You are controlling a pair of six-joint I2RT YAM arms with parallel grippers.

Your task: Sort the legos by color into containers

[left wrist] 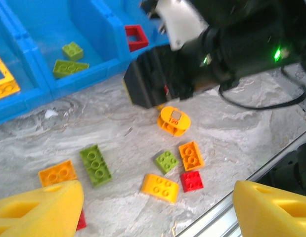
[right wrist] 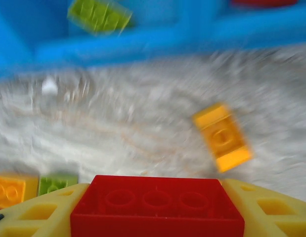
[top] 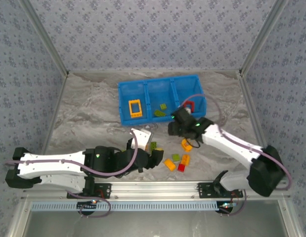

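My right gripper [right wrist: 156, 213] is shut on a red lego [right wrist: 156, 205], which sits between its yellow fingers [right wrist: 39, 211]. From above, that gripper [top: 175, 124] hangs just in front of the blue containers [top: 124, 101]. An orange frame [top: 135, 107] lies in the left compartment, green legos [top: 161, 111] in the middle and a red frame [top: 190, 105] in the right. My left gripper [left wrist: 155, 212] stands open above loose legos on the table: a long green one [left wrist: 95, 165], a small green one [left wrist: 166, 161], orange ones [left wrist: 191, 155], a red one [left wrist: 192, 180] and a round orange piece [left wrist: 173, 121].
The metal rail [top: 157, 187] runs along the table's near edge, just in front of the loose bricks. Patterned walls close in the back and sides. Bare marbled table [top: 88, 113] lies left of the bin.
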